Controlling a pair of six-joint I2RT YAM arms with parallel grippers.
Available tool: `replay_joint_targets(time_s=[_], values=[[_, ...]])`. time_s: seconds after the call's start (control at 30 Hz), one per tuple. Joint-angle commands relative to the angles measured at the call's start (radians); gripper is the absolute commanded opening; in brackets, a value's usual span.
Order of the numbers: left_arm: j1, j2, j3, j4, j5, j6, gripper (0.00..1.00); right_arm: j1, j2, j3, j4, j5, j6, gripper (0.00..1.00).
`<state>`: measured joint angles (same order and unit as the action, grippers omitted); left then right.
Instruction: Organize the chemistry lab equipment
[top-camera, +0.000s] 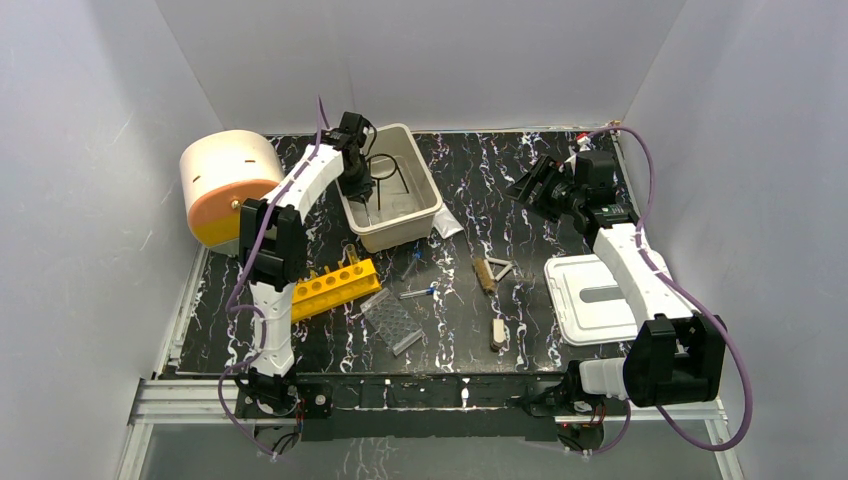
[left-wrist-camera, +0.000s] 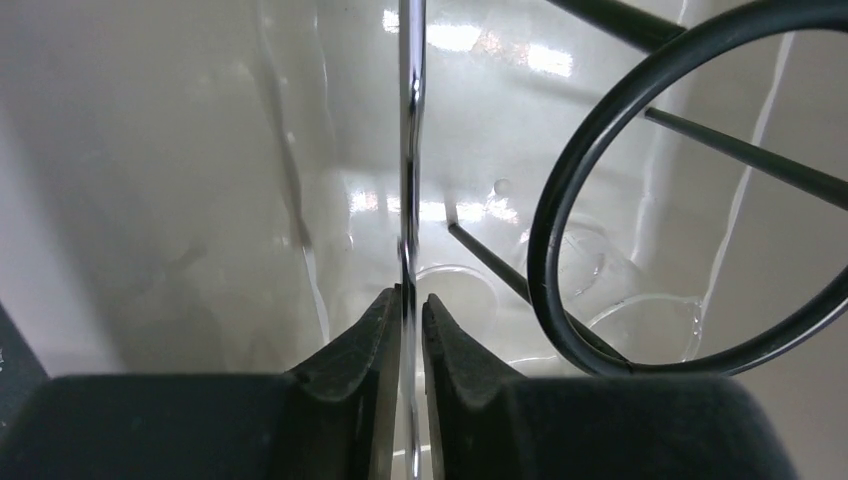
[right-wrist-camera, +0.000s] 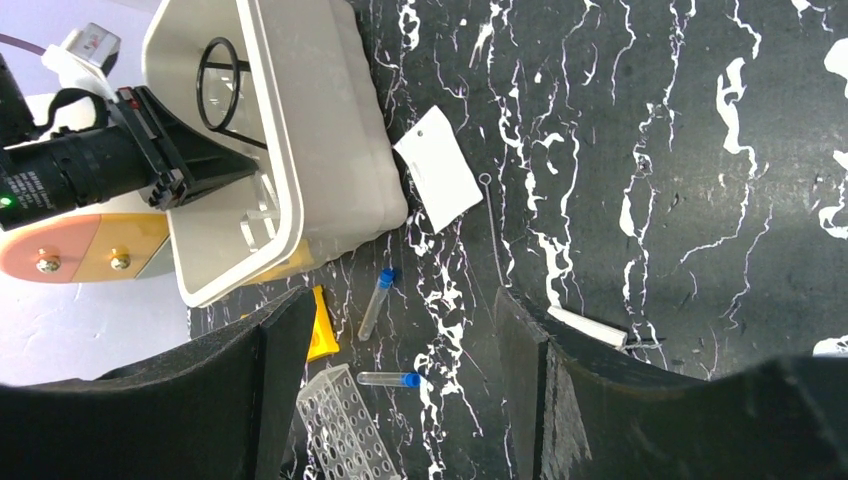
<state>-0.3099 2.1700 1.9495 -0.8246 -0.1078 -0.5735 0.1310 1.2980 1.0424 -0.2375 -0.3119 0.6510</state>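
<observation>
1. The left gripper is down inside the beige plastic tub, which sits at the back of the black table with white streaks
2. Its two black fingers are squeezed on a thin shiny metal tool, and the tool stands straight up between them
3. Just beside that tool, in the same tub, stands the black wire ring-stand, with its round ring on top and thin legs going down to the tub floor
4. Clear round dishes lie flat on the tub floor under the ring
5. The right gripper hangs in the air over the back right part of the table; its jaws are wide apart and nothing is between them
6. A small white packet lies on the table just beside the tub's near right corner
7. Two thin clear tubes with blue caps lie on the table in front of the tub, near each other but not touching
8. A clear plastic rack full of little holes lies near the tubes, and a yellow rack with round holes lies to its left, by the left arm
9. A pale triangle and a small brown roll lie close together in the middle of the table, and a small pale block lies nearer the arms
10. The flat white lid lies on the right, partly hidden under the right arm
11. A big round cream and orange thing sits at the far left, near the tub
</observation>
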Motion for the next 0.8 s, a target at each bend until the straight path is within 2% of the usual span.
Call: replay_joint_targets(time_s=[0.0,0.17,0.47,0.63,0.77], values=[[0.008,-0.007,0.015,-0.009,0.006,0.012,0.17,-0.004,-0.020,-0.004,0.024,0.014,-0.012,0.74],[0.007,-0.027,0.050,-0.026,0.001,0.031,0.28,-0.004,-0.018,0.003,0.020,0.020,-0.021,0.74],[0.007,-0.135,0.131,-0.064,0.020,0.061,0.31,0.009,0.007,0.032,-0.017,0.032,-0.112,0.74],[0.007,-0.223,0.120,-0.037,0.120,0.079,0.36,0.141,0.049,0.054,-0.108,0.196,-0.231,0.77],[0.007,-0.318,0.062,0.021,0.213,0.108,0.44,0.265,0.129,0.063,-0.186,0.304,-0.261,0.77]])
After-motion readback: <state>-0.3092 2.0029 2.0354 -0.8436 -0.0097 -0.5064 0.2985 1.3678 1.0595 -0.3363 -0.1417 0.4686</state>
